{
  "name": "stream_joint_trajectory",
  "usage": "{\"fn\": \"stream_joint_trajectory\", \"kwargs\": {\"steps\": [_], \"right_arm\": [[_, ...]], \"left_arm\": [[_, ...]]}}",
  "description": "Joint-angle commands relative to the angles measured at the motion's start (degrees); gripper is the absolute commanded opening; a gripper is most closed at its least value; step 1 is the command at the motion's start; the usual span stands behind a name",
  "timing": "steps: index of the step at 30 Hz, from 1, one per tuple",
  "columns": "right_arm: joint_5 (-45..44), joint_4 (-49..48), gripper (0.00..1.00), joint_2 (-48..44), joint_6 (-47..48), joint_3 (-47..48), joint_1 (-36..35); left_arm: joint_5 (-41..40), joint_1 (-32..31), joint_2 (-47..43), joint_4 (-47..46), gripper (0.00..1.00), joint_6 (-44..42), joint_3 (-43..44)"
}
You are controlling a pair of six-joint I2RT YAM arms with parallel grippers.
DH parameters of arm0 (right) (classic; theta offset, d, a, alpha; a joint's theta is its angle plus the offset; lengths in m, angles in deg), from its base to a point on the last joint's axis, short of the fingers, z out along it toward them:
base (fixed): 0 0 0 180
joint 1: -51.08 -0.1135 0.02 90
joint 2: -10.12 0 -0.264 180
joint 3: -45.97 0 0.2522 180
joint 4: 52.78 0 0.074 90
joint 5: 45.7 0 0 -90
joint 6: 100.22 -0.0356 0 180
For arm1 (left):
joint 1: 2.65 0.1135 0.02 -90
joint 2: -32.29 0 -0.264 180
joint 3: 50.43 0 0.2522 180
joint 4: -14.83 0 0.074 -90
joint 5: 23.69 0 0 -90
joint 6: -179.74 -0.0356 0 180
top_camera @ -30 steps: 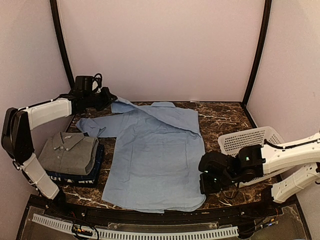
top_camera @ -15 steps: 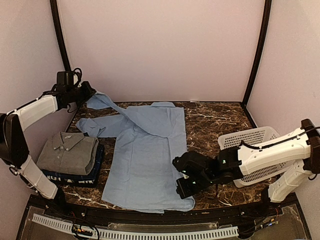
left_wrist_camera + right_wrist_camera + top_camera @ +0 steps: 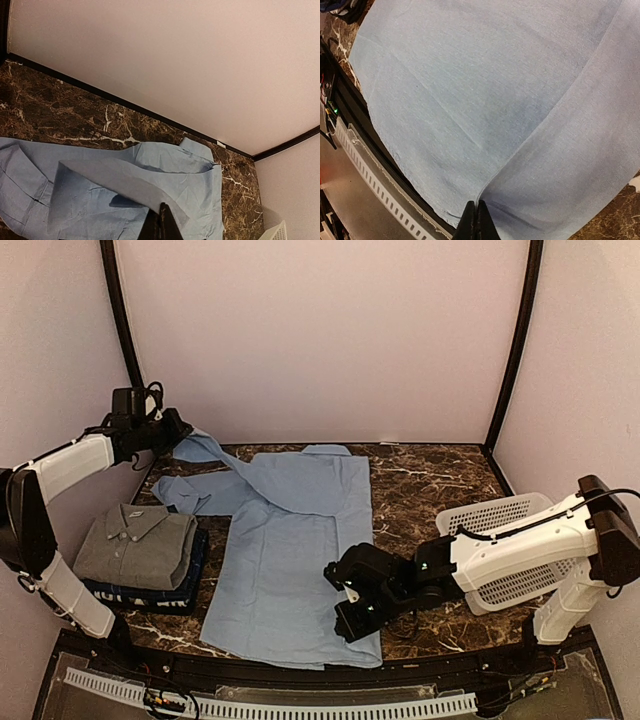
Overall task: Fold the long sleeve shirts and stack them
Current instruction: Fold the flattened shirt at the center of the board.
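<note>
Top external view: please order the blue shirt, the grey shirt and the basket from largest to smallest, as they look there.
1. The blue shirt, clearly the largest.
2 and 3. The basket and the grey shirt look about alike. The right arm hides part of the basket, so I do not rank them.

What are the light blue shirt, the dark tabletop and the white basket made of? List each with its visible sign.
Light blue button-front shirt: thin woven cloth, matte; it creases and folds softly.
Dark brown veined tabletop: looks like polished marble, possibly a laminate print; white veins, slight sheen.
White lattice basket: likely moulded plastic; rigid uniform grid.
</note>
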Motion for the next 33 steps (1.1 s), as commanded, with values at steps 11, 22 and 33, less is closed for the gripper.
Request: {"fn": "stream_joint_trajectory", "kwargs": {"steps": [11,22,33], "right_arm": [[1.39,-5.08,0.45,-4.98,2.33,0.06,4.18],[-6.99,-6.9,0.45,-8.42,7.69,3.58,16.26],[-6.99,-12.6,0.46,-7.41,11.63,5.4,28.94]], "left_arm": [[11.23,-0.09,-0.67,-2.24,0.0,2.96,-3.98],[20.71,-5.35,2.19,-5.61,0.0,2.14,-4.91],[25.18,-17.75,8.49,-3.95,0.0,1.1,-5.53]]}}
